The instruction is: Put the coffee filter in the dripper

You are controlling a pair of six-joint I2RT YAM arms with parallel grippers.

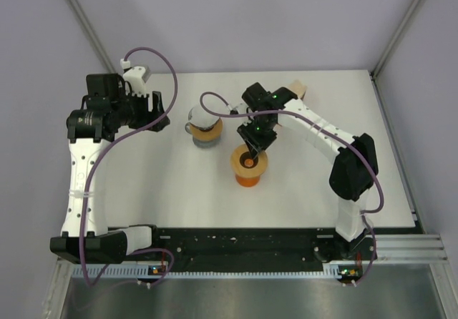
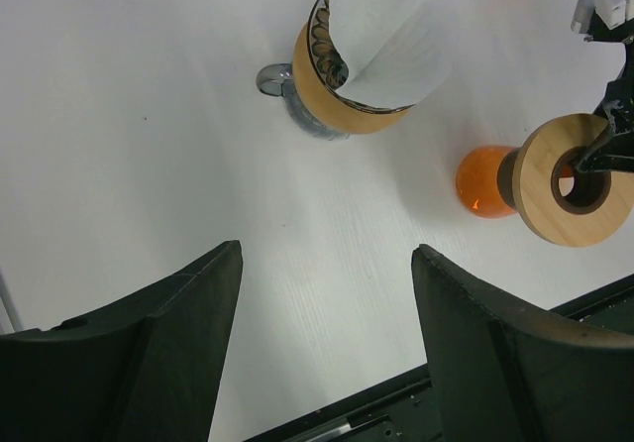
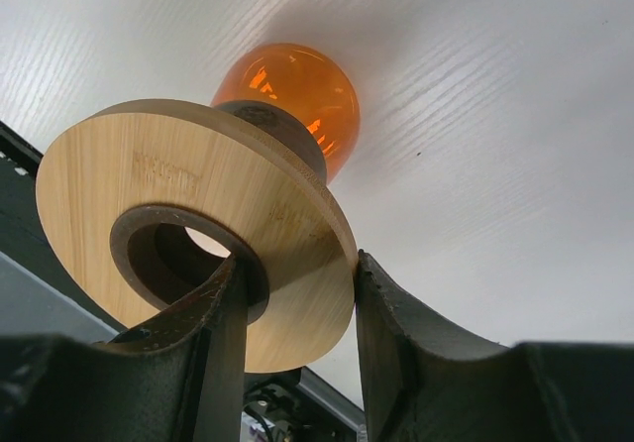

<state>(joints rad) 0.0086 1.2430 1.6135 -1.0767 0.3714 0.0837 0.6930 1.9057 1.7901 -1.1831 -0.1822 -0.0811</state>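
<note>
The white paper coffee filter [image 2: 396, 36] stands in the dripper [image 2: 327, 100], a dark ribbed cone with a wooden collar on a glass mug, at the table's middle back [image 1: 205, 129]. Right of it is an orange glass vessel [image 3: 292, 90] topped by a wooden ring [image 3: 149, 179]. My right gripper [image 3: 294, 264] is shut on that ring, with one finger in its hole and the other against the outer edge. The same grip shows from above [image 1: 252, 151]. My left gripper [image 2: 327, 249] is open and holds nothing. It hovers left of the dripper [image 1: 161, 115], well apart from it.
A small tan object [image 1: 298, 89] lies at the back right, behind the right arm. A black rail [image 1: 250, 244] runs along the table's near edge between the arm bases. Grey walls and metal frame posts enclose the white table [image 1: 179, 190].
</note>
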